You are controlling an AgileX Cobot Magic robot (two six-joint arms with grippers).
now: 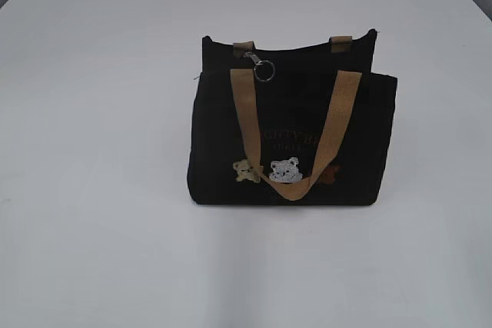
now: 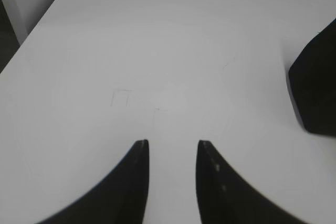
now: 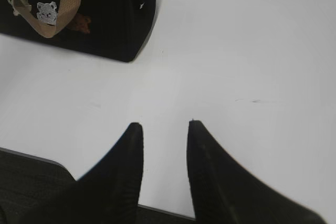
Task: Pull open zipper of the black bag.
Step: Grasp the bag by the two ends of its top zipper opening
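Black bag point(image 1: 292, 140): upright mid-table, bears facing front, so the top edge is reachable.
Zipper point(image 1: 260, 67): silver ring pull hanging at top left, closed end likely.
Left gripper point(image 2: 172, 148): part open, empty, over bare table point(image 2: 157, 51).
Right gripper point(image 3: 164, 129): likewise, bag beyond it.

Tan lettering runs across the front of the black bag point(image 1: 292, 140), two lines between the straps, above the bears, but it's too blurred and dark to read. No other text shows anywhere.
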